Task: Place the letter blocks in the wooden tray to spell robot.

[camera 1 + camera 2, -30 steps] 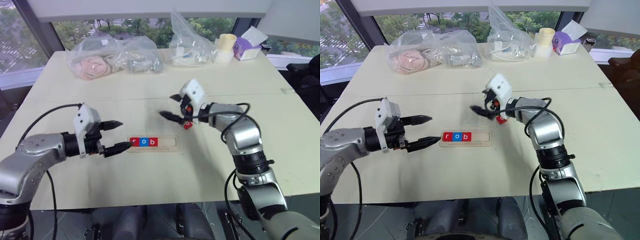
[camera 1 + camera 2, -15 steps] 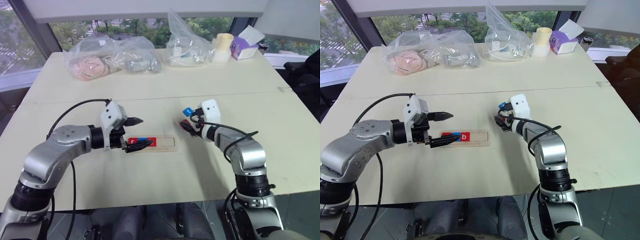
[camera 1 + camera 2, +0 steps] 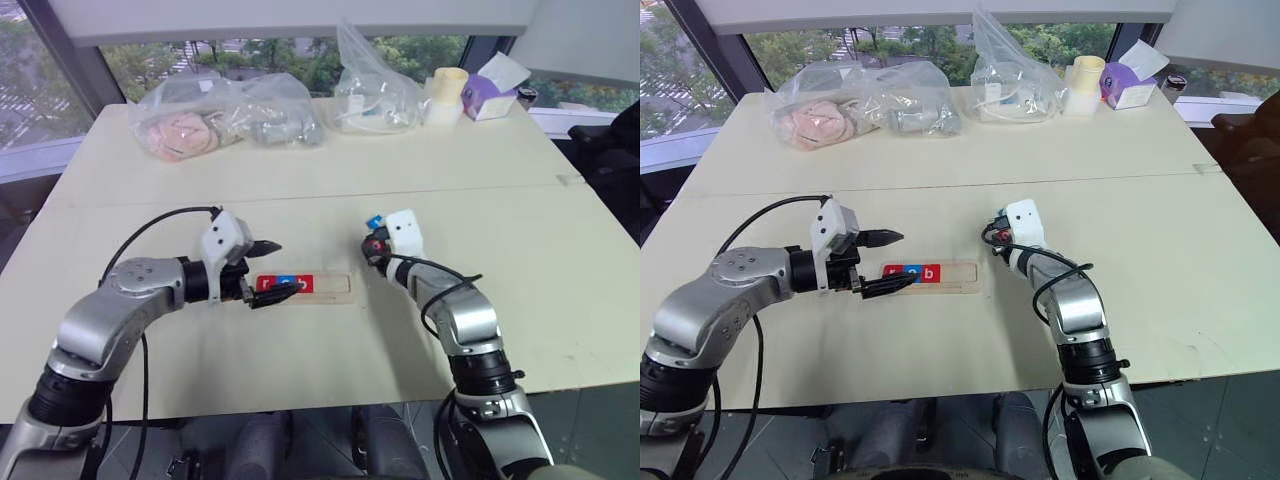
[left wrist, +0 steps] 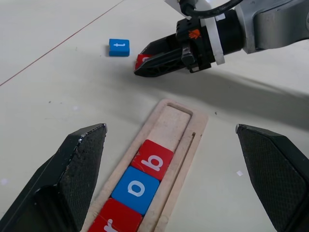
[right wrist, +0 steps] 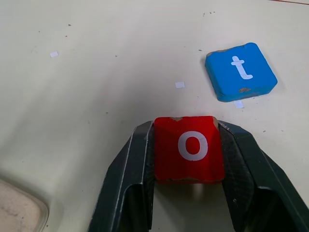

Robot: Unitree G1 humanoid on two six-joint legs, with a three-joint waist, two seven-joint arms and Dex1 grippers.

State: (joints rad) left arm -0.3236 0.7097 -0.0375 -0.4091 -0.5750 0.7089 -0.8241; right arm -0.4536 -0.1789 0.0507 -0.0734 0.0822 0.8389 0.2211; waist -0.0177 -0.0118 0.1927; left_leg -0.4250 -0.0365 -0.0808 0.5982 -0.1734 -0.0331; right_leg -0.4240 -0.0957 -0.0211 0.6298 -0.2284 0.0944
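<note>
Right gripper (image 5: 189, 193) is clamped on the red o block (image 5: 189, 148), blue t block (image 5: 241, 71) just beyond it. Left gripper (image 4: 174, 179) gapes over the wooden tray (image 4: 181, 140); a skewed pinch could twist the o when lifted.

The long, narrow, pale wooden tray (image 4: 192, 126) with rounded corners lay flat on the table. Its shallow slot held three small flat square tiles touching in a row from one end: a red tile with a white r (image 4: 112, 224), a blue tile with a white o (image 4: 134, 189) and a red tile with a white b (image 4: 153, 160). The remainder of the slot was bare. Beyond that bare end, apart from the tray, a red tile with a white o (image 5: 189, 148) sat on the table, pinched on two opposite sides. Near it lay a blue tile with a white t (image 5: 240, 71), flat and slightly askew.
</note>
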